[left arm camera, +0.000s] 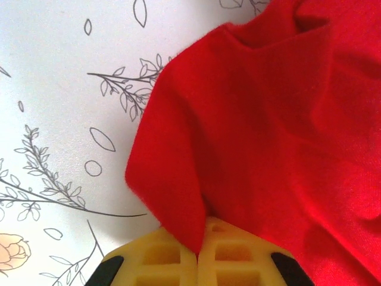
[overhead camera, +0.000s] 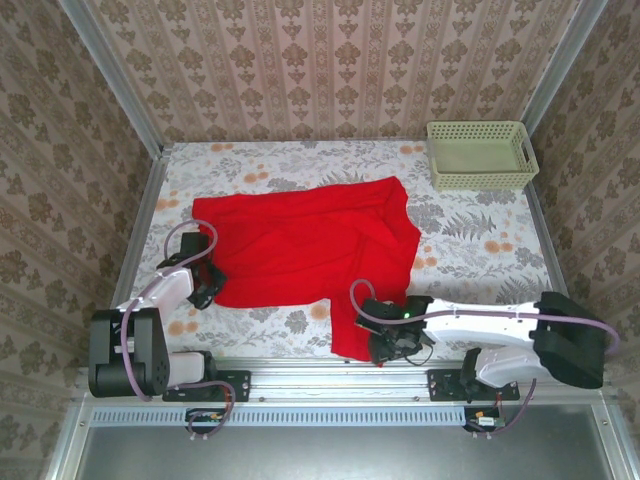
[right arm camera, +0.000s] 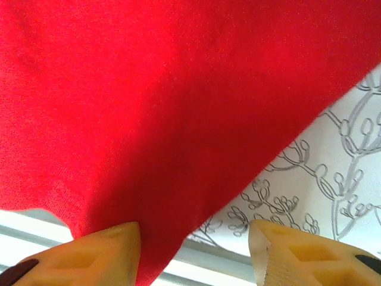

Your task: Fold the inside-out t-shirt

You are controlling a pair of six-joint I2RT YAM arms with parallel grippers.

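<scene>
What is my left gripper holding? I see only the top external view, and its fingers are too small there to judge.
Observer: In the left wrist view, the left gripper is shut on a raised fold of the plain bright red cloth t-shirt.
Operator: And the right gripper?
Observer: In the right wrist view, the right gripper is open, with the shirt's edge lying in the gap beside one yellow finger; nothing is pinched yet.
</scene>
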